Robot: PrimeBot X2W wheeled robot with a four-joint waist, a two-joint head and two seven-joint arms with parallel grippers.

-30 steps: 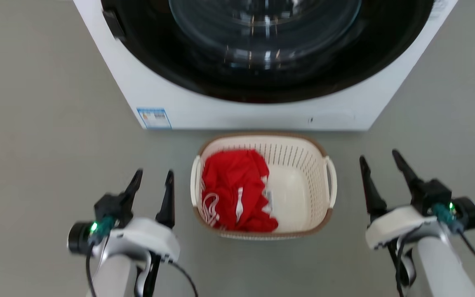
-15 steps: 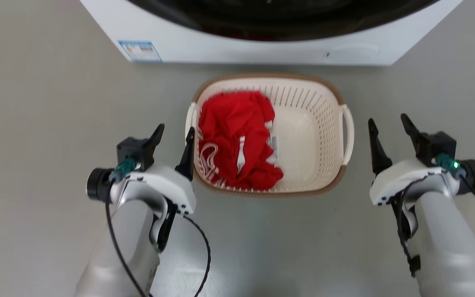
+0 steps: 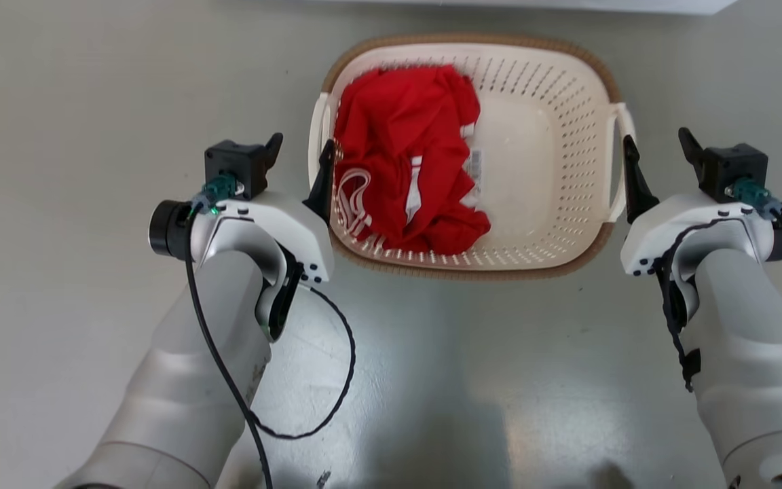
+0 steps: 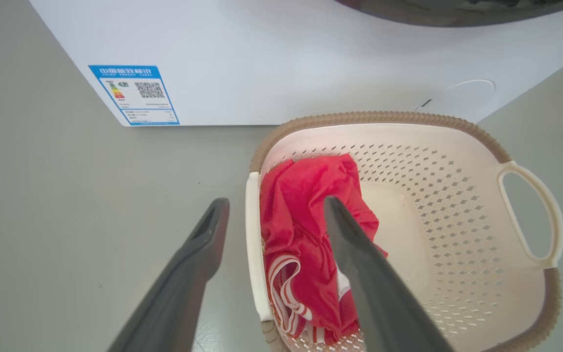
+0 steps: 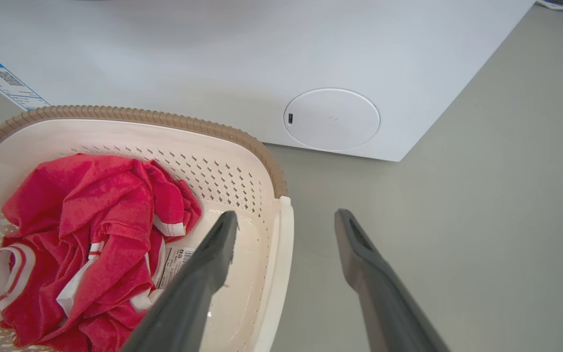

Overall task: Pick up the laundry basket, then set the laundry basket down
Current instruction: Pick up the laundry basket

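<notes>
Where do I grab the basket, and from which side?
By its two loop handles, from above: left gripper on the left handle, right gripper on the right handle. The basket is wide, handles at opposite ends; each open gripper seems astride its handle.
</notes>
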